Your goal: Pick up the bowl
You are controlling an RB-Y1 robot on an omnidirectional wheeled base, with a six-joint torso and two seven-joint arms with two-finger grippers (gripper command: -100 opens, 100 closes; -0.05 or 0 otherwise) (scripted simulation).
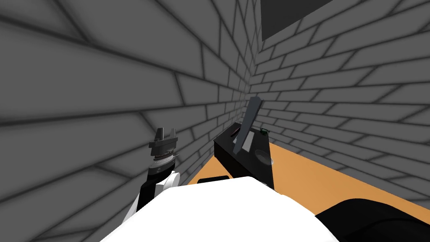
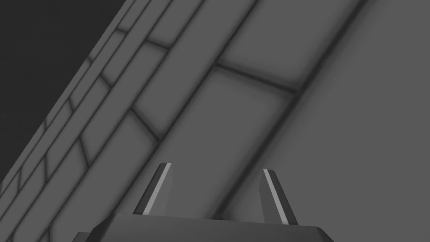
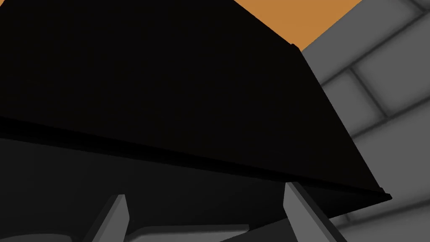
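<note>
R gripper point(image 3: 205, 212): fingers wide apart, empty, close up against black table point(image 3: 168, 84). L gripper point(image 1: 166, 133) raised by brick wall point(image 1: 84, 84), fingers apart, holds nothing. Bowl point(image 1: 263, 157) on tabletop by its R edge, well apart from both grippers. Behind bowl: tilted grey slab point(image 1: 247, 124). Farthest: small green item point(image 1: 263, 131).

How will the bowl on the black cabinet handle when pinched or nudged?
The bowl looks shallow and see-through, so it is probably rigid and light, maybe slick and fragile. It sits near the edge of the black cabinet; a sideways nudge could slide it off.
</note>
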